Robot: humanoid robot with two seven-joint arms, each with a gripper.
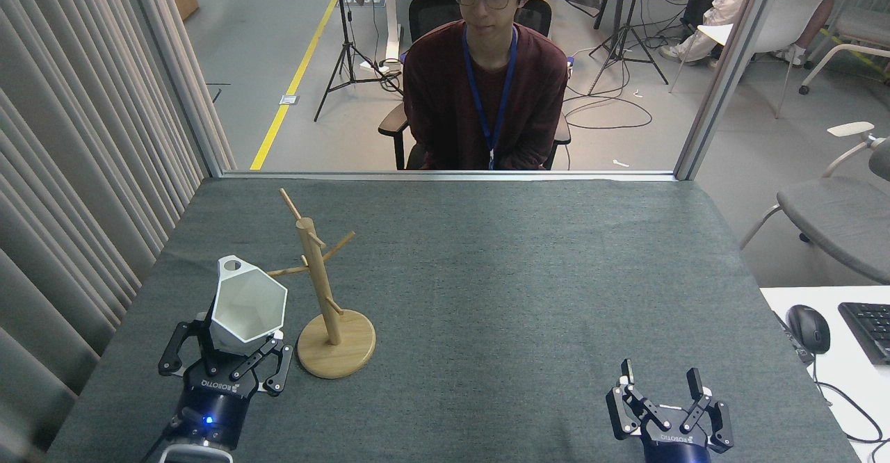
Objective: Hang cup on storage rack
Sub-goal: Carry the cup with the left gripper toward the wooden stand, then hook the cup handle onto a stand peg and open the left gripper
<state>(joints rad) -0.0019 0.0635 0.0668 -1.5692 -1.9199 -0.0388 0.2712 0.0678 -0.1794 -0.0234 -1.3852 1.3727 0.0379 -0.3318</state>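
Note:
The white hexagonal cup (247,306) is held up above the table at the front left, its open mouth facing me and its holed tab at the top, close to the tip of the rack's left peg. My left gripper (233,347) is shut on the cup's lower end. The wooden storage rack (321,289) stands on its round disc base just right of the cup, with no cup on its pegs. My right gripper (660,386) stands open near the front right of the table, nothing between its fingers.
A grey felt table (500,275) fills the middle. A person in a dark red top (484,94) sits behind its far edge. A curtain (76,171) runs along the left side. A white desk with a mouse (808,328) and keyboard lies at the right.

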